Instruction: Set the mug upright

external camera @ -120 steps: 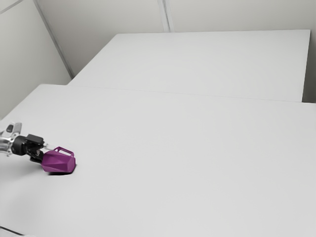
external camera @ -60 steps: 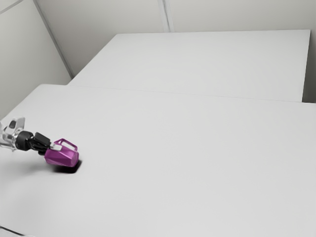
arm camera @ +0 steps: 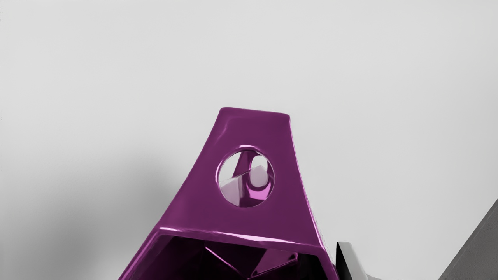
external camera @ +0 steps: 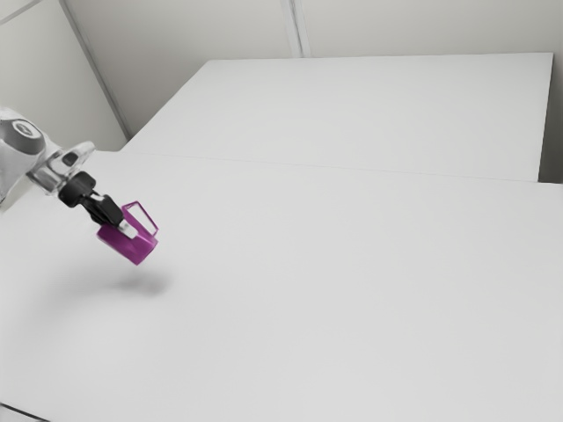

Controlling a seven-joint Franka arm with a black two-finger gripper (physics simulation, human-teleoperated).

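Note:
My gripper [external camera: 127, 227] is shut on the purple mug [external camera: 132, 247] and holds it above the table in the exterior view. The mug hangs tilted, its handle on the upper side toward the exterior view's right, a soft shadow on the table beneath. In the wrist view the mug [arm camera: 255, 217] shows its handle plate with a round hole, and part of its dark open mouth at the bottom edge. One fingertip of my gripper [arm camera: 347, 262] lies against the mug's side; the other is hidden.
The white table [external camera: 334, 281] stretches toward the exterior view's right, with another white surface [external camera: 369, 114] behind it. Pale walls stand at the back and the left. A dark cable [external camera: 25, 412] lies at the lower left corner.
The mug has risen off the table with my gripper, moving slightly toward the exterior view's right and tipping more steeply. Its shadow has come apart from it and softened.

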